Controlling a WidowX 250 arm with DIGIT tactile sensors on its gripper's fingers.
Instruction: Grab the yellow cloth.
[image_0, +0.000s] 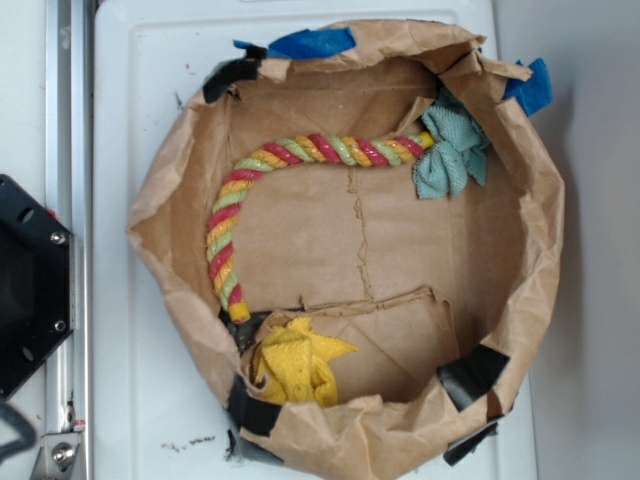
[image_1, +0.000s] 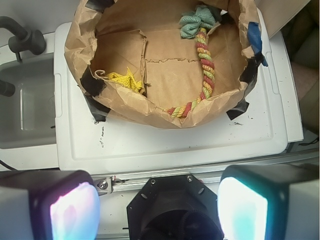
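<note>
1. The yellow cloth (image_0: 292, 366) is seen crumpled on the floor of the paper basket (image_0: 170, 215), against the basket wall at the lower-left of the exterior view; in the wrist view it (image_1: 125, 79) lies at the basket's left side, partly hidden behind the near wall.
2. A raised flap of brown paper (image_0: 400, 335) is seen just beside the cloth, on the basket floor.
3. The rope (image_0: 300, 152), twisted in red, yellow and green, is curved along the basket floor; one end is near the yellow cloth and the other end touches the teal cloth (image_0: 450, 155).
4. The teal cloth is bunched against the basket wall at the side opposite the yellow cloth, well apart from it.
5. The basket rim is patched with black tape (image_0: 472, 375) and blue tape (image_0: 312, 43).
6. The basket is carried by a white bench (image_1: 165, 142); a sink (image_1: 25, 107) is seen at the bench's left in the wrist view.
7. The end effector (image_1: 157, 207) is held outside the basket, above the near bench edge and well apart from the yellow cloth; its fingers (image_1: 72, 210) are spread wide and nothing is gripped between them.
</note>
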